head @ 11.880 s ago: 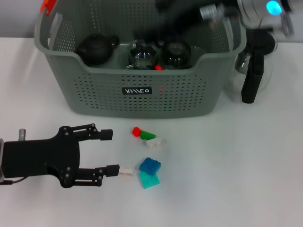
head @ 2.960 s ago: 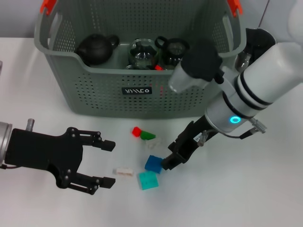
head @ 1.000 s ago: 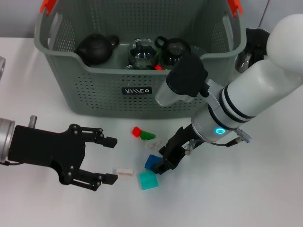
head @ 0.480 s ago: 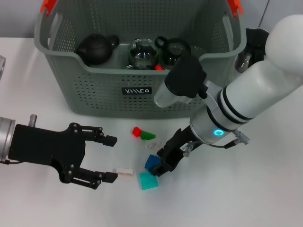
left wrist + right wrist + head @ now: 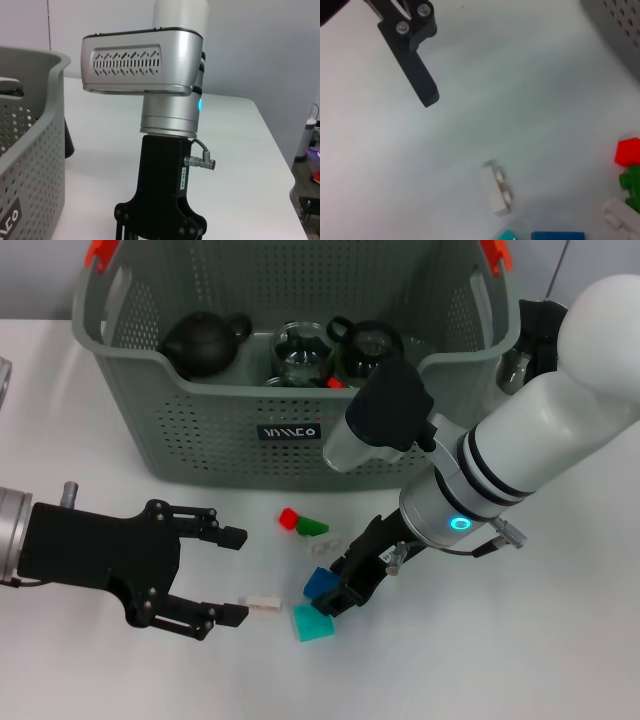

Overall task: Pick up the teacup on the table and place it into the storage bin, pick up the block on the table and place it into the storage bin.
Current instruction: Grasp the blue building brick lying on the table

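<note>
The grey-green storage bin [image 5: 290, 430] stands at the back of the table. Inside it a dark teacup [image 5: 372, 348] sits by a glass cup [image 5: 298, 355] and a dark teapot [image 5: 205, 343]. Loose blocks lie in front: red [image 5: 288, 517], green [image 5: 312, 527], clear white [image 5: 335, 543], blue [image 5: 320, 583], teal [image 5: 311, 621] and a small white one [image 5: 263, 603]. My right gripper [image 5: 338, 587] is open, low over the table, its tips either side of the blue block's right end. My left gripper [image 5: 235, 575] rests open left of the blocks, touching none.
A glass pitcher with a black handle [image 5: 535, 340] stands right of the bin. The right wrist view shows a left finger [image 5: 415, 65], the small white block [image 5: 497, 192] and the red block [image 5: 627, 151]. The left wrist view shows the right arm [image 5: 165, 150] and the bin wall [image 5: 30, 150].
My right gripper has come a long way down and some way across, closing in on the blue block. The left gripper has turned and dipped a little, and the blocks have hardly moved.
</note>
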Robot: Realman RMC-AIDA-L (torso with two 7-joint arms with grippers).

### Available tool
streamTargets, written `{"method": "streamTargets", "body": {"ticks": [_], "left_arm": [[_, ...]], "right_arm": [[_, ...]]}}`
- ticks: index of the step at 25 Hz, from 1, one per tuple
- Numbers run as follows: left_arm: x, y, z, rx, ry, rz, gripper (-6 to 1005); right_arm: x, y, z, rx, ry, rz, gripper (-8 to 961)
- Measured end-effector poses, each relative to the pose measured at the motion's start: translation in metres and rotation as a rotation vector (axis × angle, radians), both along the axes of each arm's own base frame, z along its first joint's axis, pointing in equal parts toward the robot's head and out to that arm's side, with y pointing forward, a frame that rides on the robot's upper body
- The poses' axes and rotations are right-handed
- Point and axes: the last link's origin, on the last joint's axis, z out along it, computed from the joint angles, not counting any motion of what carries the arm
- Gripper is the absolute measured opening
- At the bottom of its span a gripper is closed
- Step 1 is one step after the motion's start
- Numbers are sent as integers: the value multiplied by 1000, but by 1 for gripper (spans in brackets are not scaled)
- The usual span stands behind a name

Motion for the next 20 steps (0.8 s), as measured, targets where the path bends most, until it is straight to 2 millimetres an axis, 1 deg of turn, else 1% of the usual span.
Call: {"method": "streamTargets", "body": {"ticks": [12,15,20], "left_arm": [[0,0,0,0,0,-1,813],[0,1,0,0,1,0,813],[0,1,1,2,3,0,814]], "right_arm": [[-1,0,0,1,1,1,556],[-1,0,0,1,1,2,443],[-1,1,1,3,0,3,441]]}}
